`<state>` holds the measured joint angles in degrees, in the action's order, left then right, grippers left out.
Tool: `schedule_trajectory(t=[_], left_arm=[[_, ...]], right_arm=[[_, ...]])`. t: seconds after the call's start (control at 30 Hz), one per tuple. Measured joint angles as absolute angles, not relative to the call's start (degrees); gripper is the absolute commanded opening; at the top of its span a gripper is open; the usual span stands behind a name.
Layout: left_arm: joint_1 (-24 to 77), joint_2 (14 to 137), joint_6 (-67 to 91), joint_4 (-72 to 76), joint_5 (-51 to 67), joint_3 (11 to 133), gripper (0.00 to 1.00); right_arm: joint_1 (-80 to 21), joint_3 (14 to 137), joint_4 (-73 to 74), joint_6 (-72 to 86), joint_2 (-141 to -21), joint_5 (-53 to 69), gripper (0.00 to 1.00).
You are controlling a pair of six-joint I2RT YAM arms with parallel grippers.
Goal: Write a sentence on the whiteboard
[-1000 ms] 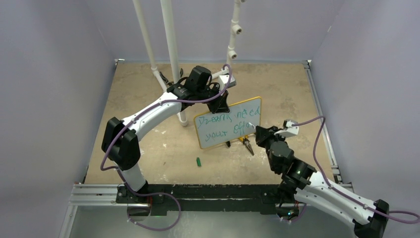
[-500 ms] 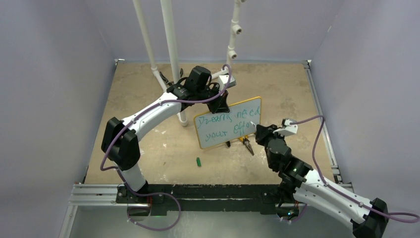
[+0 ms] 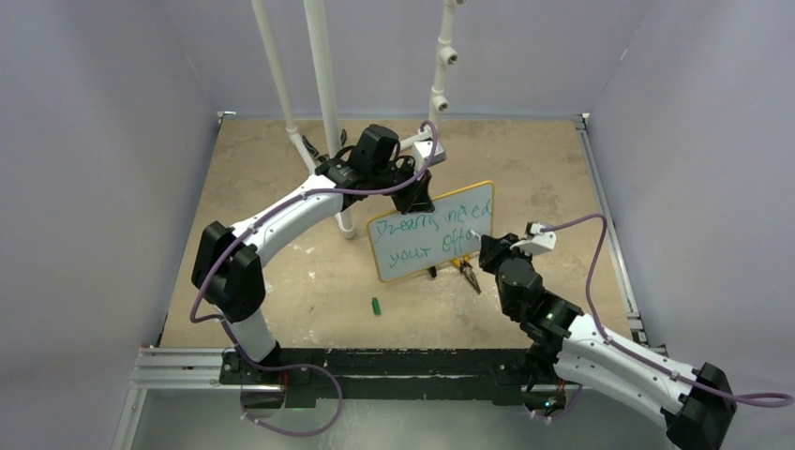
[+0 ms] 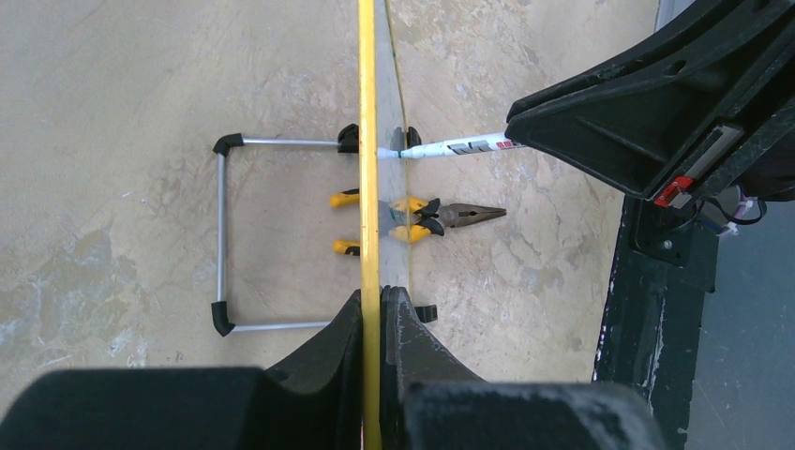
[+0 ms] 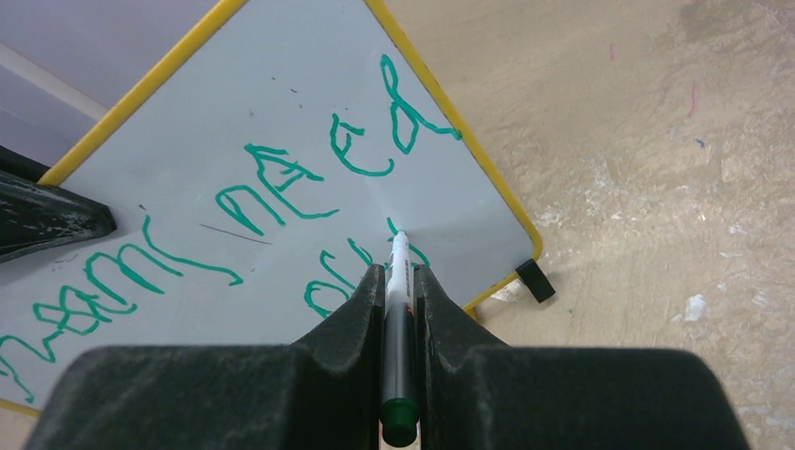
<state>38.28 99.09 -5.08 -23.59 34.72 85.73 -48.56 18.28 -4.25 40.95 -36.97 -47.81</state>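
**A:** The right gripper [image 3: 486, 246] has crept toward 9 o'clock, fingers pinching the marker [image 5: 398, 258]. Its tip is on the whiteboard [image 5: 281, 94], second line, so the sentence [image 5: 272, 197] is growing!

**B:** The whiteboard stands mid-table, with the left gripper [image 4: 377, 305] pressed onto its 12 o'clock rim.

**A:** There are pliers [image 3: 469, 275] at its 5 o'clock foot and a green cap [image 3: 375, 306] at 7. Neither looks to block the marker.

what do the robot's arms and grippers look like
The left arm and right arm have white curved shells, black joint housings and a thin purple cable looping alongside. The left gripper and right gripper have matte black wedge-shaped fingers.
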Motion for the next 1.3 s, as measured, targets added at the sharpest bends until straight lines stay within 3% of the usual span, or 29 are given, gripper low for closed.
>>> schedule_trajectory(t=[0.67,1.3], left_arm=[[38.3,99.1,-5.0,-23.6,34.6,85.7,0.0],[38.3,99.0,-5.1,-23.6,35.1,85.7,0.0]], right_arm=[[-48.3,18.3,0.1,45.8,-40.1,-50.1,0.0],[-48.3,18.3,-0.9,45.0,-35.7,-50.3,0.0]])
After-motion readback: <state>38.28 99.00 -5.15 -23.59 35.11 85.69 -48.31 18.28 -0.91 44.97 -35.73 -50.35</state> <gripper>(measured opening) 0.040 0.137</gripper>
